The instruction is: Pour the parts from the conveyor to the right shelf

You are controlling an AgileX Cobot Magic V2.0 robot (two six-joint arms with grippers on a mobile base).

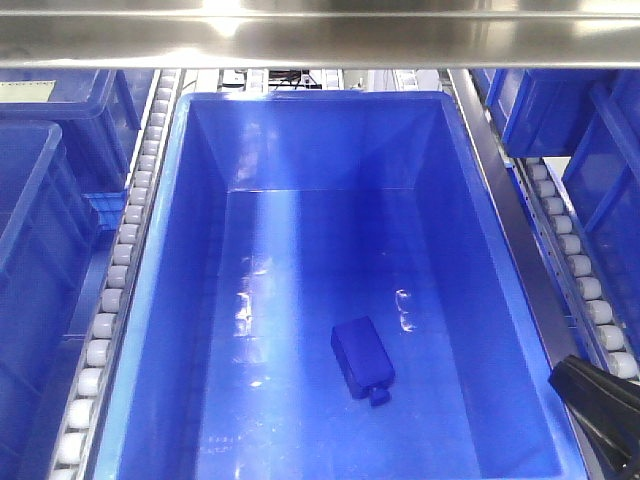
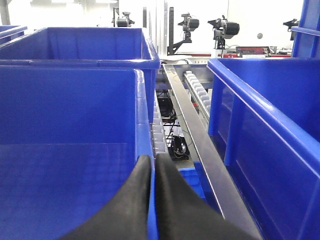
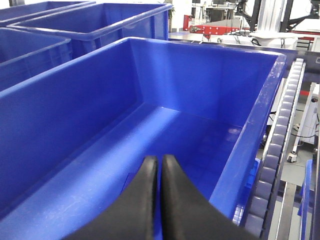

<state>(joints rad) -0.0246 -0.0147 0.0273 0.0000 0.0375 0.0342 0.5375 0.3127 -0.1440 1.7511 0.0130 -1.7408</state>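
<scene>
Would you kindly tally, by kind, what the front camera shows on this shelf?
Blue bins, whole or partly seen: 5
Blue block, lying in the centre bin: 1
Roller lanes flanking the centre bin: 2
Right end effector, black, lower corner: 1
Total: 9

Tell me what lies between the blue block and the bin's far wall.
Only bare bin floor lies between the blue block and the far wall, in the front-facing view.

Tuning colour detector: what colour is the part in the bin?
Bright blue part, like its bin; front view.
</scene>
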